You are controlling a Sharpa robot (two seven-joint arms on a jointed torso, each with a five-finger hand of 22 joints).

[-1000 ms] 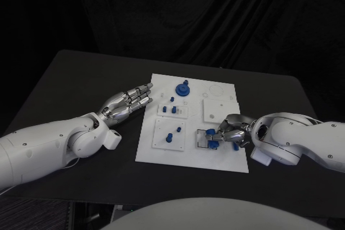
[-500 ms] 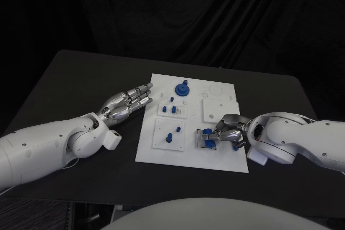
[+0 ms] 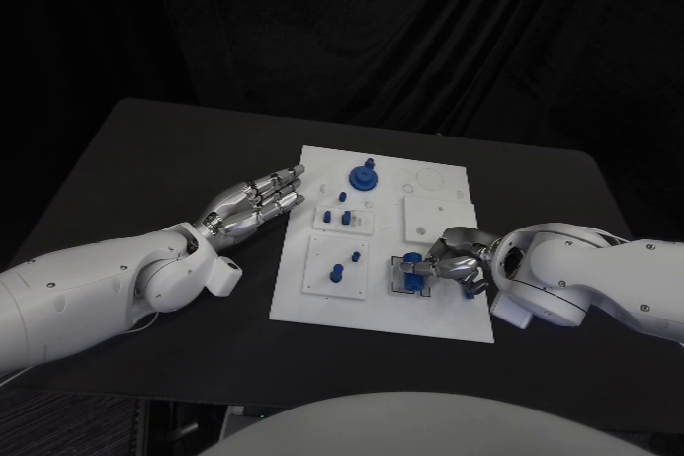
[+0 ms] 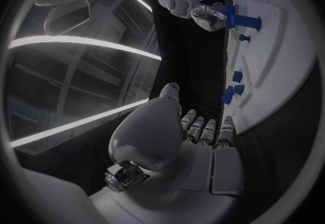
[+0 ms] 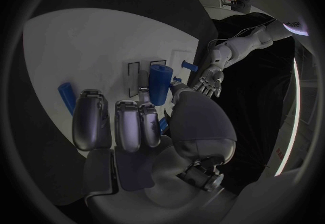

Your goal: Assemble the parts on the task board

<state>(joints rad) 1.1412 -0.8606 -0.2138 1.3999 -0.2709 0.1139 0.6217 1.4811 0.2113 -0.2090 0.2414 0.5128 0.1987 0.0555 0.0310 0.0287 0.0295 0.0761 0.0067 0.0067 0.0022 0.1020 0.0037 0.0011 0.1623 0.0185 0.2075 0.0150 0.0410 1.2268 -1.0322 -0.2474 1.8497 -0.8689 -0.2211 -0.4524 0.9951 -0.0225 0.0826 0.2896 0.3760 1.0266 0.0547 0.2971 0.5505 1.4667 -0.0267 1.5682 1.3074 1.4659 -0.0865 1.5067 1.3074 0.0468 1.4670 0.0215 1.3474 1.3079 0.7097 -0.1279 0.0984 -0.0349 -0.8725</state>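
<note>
The left hand (image 3: 257,205) is held over the black table (image 3: 142,159) just beside the left edge of the white board (image 3: 442,313), palm up, fingers stretched out side by side and holding nothing. On the board, a round blue knob (image 3: 364,177) stands near the far edge, two small blue pegs (image 3: 336,217) sit just below it, and another blue peg (image 3: 336,272) stands in the square plate at the near left. Further right, the right hand (image 3: 459,266) rests over the board's near right part, its fingers curled around a blue cylinder (image 5: 158,84) on its side at a small dark-framed fixture (image 3: 403,278). A short blue pin (image 5: 66,97) lies on the board just beside that hand's fingers.
</note>
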